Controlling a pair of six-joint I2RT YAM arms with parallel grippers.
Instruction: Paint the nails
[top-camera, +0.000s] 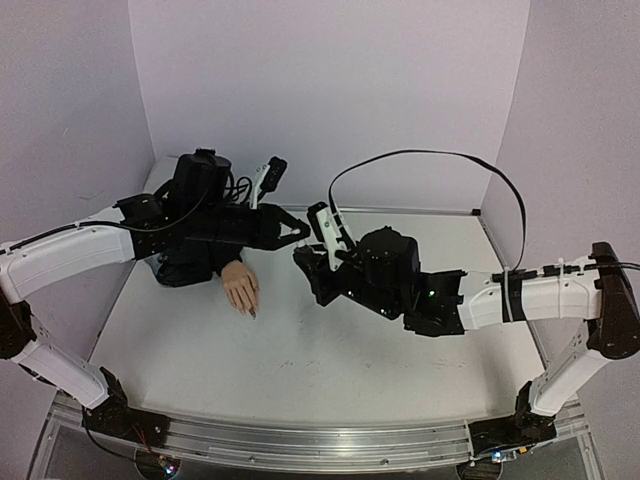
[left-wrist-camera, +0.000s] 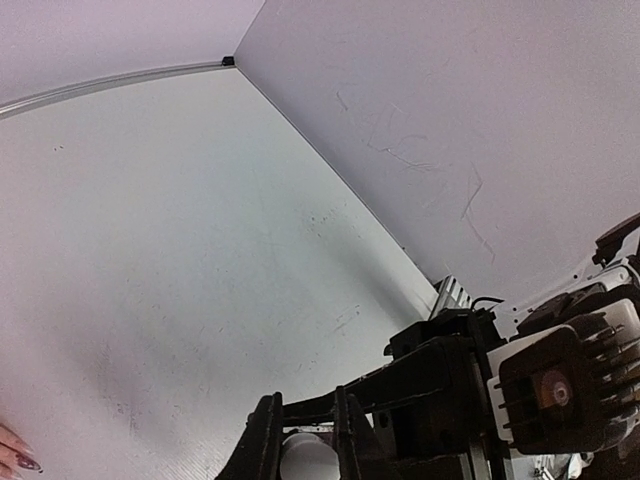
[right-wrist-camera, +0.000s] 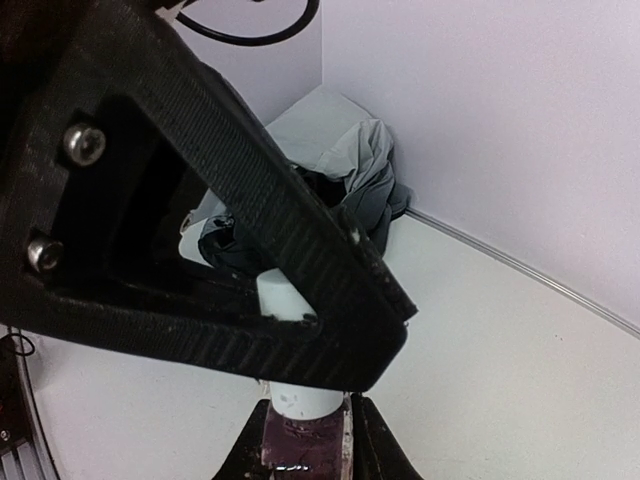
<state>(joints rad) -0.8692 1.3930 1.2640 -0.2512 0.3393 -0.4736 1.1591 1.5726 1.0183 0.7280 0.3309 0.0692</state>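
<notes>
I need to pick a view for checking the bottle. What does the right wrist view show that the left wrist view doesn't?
Only right wrist: the dark bottle in the right gripper, and a crumpled cloth in the corner. Only left wrist: the mannequin fingertips, one nail dark. Both: the white cap, with the left gripper shut on it.

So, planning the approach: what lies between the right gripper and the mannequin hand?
Nothing: in the top view, only bare table separates the right gripper from the mannequin hand.
</notes>
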